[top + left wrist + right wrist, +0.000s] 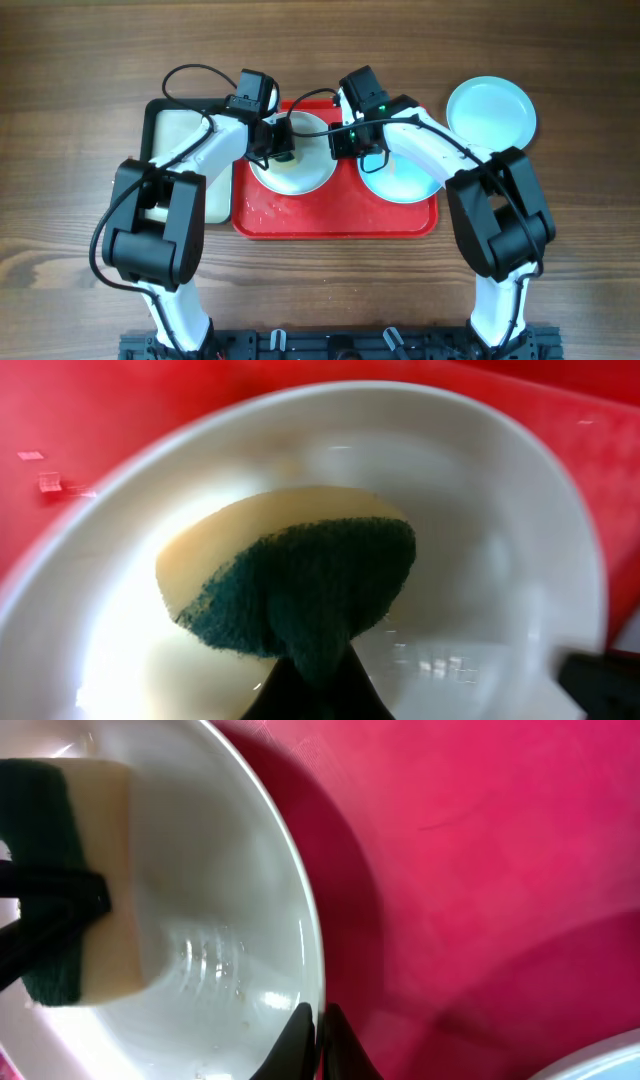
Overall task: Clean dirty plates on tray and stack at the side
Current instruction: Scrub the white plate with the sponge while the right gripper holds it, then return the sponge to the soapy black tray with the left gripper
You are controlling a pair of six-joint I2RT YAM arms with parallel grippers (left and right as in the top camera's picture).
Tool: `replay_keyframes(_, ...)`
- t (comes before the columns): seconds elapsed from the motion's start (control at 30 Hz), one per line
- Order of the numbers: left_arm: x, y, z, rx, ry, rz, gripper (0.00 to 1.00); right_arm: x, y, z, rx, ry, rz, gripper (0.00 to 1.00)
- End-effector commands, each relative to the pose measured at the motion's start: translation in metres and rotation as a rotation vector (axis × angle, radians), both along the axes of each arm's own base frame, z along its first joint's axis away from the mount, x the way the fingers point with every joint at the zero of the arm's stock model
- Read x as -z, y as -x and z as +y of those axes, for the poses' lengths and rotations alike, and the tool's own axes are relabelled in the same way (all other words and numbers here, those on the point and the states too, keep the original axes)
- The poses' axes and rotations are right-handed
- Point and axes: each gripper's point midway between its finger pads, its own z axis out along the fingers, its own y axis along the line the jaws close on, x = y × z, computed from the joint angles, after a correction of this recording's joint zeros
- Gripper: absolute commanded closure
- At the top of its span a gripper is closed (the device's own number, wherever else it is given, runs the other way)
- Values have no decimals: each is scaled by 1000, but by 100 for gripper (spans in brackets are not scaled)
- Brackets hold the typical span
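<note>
Presently the left claw (pixel 310 685) clamps a sponge (pixel 290 575) inside the white plate (pixel 500 510); right claw (pixel 316 1038) pinches its rim at three o'clock.

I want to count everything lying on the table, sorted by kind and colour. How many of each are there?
White plate: 1
Pale blue plates: 2, one on the red tray, one on the table
Trays: 2, the red tray and a black-rimmed tray
Sponge: 1
Total: 6
</note>
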Motion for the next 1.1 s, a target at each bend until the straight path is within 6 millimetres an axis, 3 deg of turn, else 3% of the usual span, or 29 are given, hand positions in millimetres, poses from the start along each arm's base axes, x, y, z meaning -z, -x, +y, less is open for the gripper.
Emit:
replay_keyframes(0.0,23,26,-29,73,127,122,96,2,29,47,-143,-75,20,96)
replay_keyframes(0.2,21,33,-42,108,145,125,96,2,29,47,-143,-63,11,96)
replay_keyframes(0.33,3,31,-48,121,191,105,96,2,29,47,-143,-63,12,96)
replay_keyframes(0.47,-51,18,-45,121,220,-26,96,2,29,47,-143,-63,12,96)
replay_keyframes(0.57,-108,13,-38,113,243,-157,96,3,27,45,-138,-51,5,96)
replay_keyframes(0.63,-132,14,-22,77,197,-215,96,4,26,44,-133,-42,1,96)
replay_keyframes(0.73,-148,24,11,-2,64,-242,96,4,27,44,-133,-42,1,96)
replay_keyframes(0.87,-143,42,60,-107,-131,-191,96,4,26,43,-132,-37,-2,95)
replay_keyframes(1.07,-128,64,139,-294,-366,-64,96,8,12,26,-84,46,-49,96)
